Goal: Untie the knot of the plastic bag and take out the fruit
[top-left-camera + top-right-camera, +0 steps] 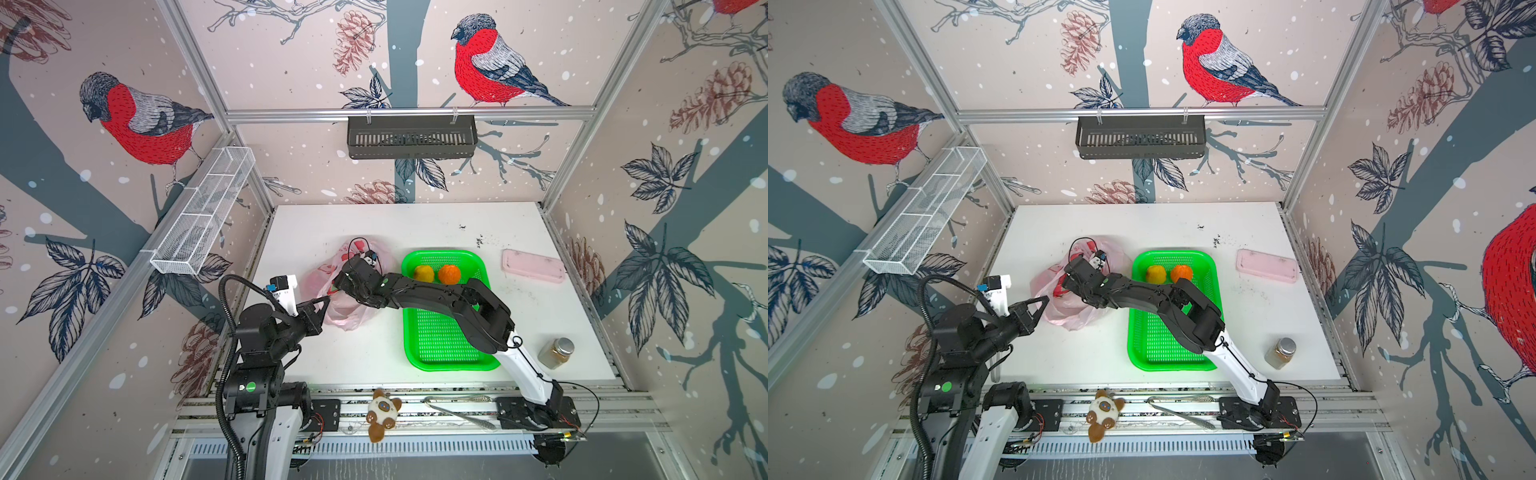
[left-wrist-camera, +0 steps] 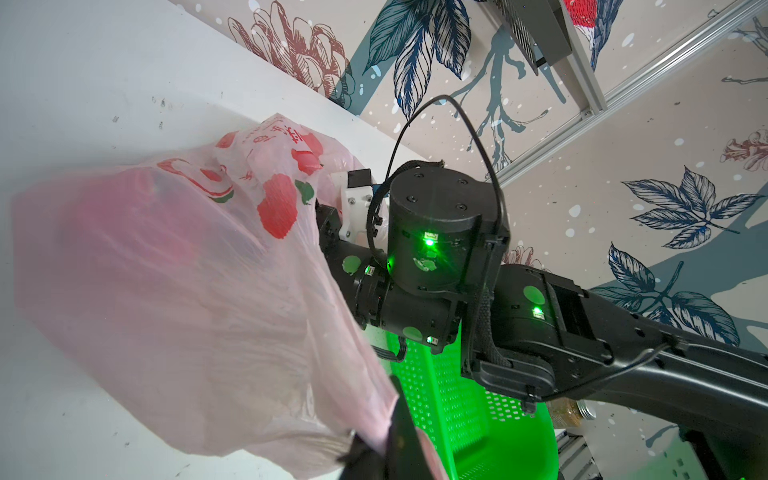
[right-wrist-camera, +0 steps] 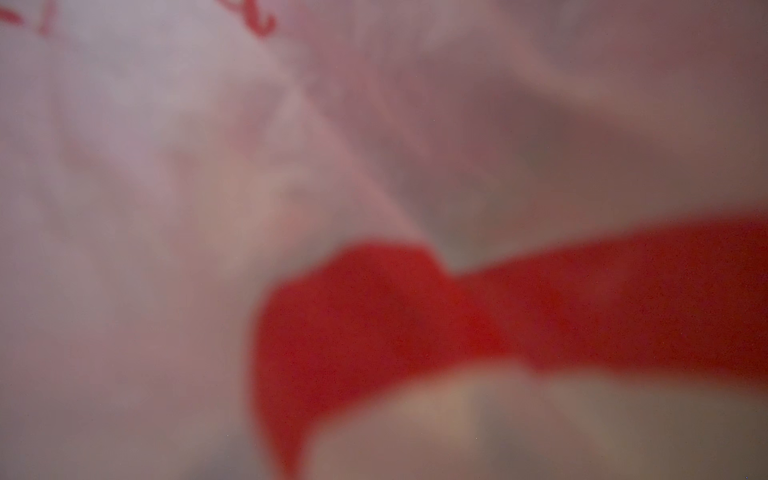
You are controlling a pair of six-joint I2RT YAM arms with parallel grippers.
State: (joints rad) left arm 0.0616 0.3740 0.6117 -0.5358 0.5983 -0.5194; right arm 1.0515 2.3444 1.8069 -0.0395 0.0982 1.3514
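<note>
The plastic bag [image 1: 347,318] lies on the table [image 1: 365,353] just beside the green tray [image 1: 440,345], where a yellow fruit [image 1: 424,273] and an orange fruit [image 1: 449,274] sit. The left gripper [image 1: 325,302] is closed on the bag's near edge, while the right gripper [image 1: 337,287] reaches inside, so I cannot tell how its jaws stand. As the right wrist view shows only blurred pink film, those jaws may catch plastic with a fruit, and a pull could then tear the bag or slip it from the left pinch.
</note>
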